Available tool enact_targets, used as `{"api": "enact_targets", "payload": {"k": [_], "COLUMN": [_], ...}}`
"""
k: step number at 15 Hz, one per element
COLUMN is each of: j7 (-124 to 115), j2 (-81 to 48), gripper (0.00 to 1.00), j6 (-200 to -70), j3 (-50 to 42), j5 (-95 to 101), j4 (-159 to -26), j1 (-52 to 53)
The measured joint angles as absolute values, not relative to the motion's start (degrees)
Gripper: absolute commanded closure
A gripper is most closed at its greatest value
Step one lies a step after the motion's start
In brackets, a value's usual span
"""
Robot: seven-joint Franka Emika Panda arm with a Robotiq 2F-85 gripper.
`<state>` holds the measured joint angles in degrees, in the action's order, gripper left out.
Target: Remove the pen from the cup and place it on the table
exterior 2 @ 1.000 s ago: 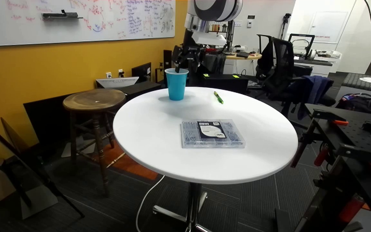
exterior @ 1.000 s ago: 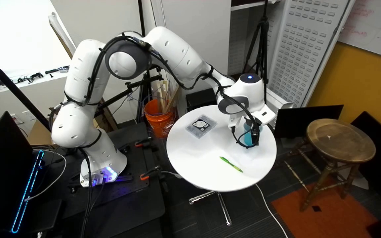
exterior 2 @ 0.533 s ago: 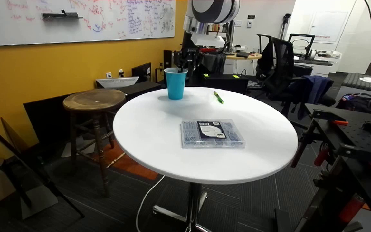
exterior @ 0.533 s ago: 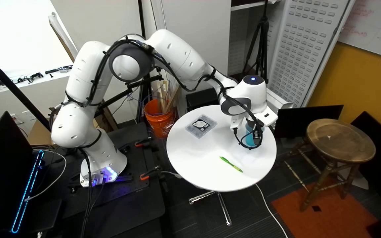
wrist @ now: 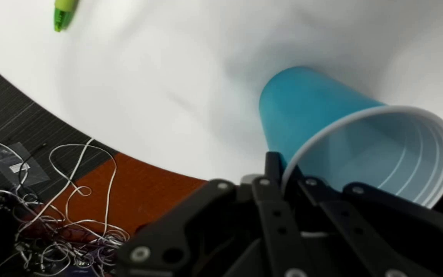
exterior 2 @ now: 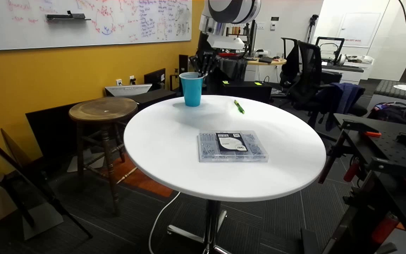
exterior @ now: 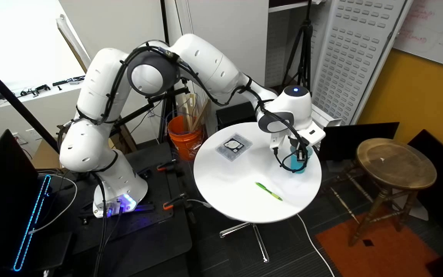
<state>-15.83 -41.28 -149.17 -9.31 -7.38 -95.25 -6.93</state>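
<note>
pen: thin and bright green, it is lying flat on the tabletop, outside the cup and apart from it; in both exterior views it is keeping the same spot as a second ago; in the wrist view only one end is showing, at the upper left.
cup: light blue with a pale rim, it is standing roughly upright near the edge of the round white tabletop; it is showing slightly farther from the base of the arm than a second ago; i cannot tell whether its bottom is touching the tabletop.
jaws: they are clenching the cup's wall at the rim, one jaw outside and one inside, as the wrist view is showing; the gap between them is looking narrower than a second ago.
arm: white, it is arching out over the tabletop and reaching down to the cup, stretching slightly farther out than a second ago.
case: clear and flat, with a label on top, it is resting on the tabletop apart from pen and cup, staying where it was.
stool: wooden and round, it is standing near the tabletop.
</note>
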Motion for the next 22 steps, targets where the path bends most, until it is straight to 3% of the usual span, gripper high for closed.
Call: {"api": "enact_targets", "payload": {"k": [13,22], "j7": [-6.6,-5.9], "j2": [-33.4,-29.1], "gripper": [0.99,0.99], "j6": [-149.2,-149.2], "j3": [-7.1,-4.0], "j5": [-5.1,0.3], "j4": [-97.4,-103.4], "j1": [-6.4,-0.1]}}
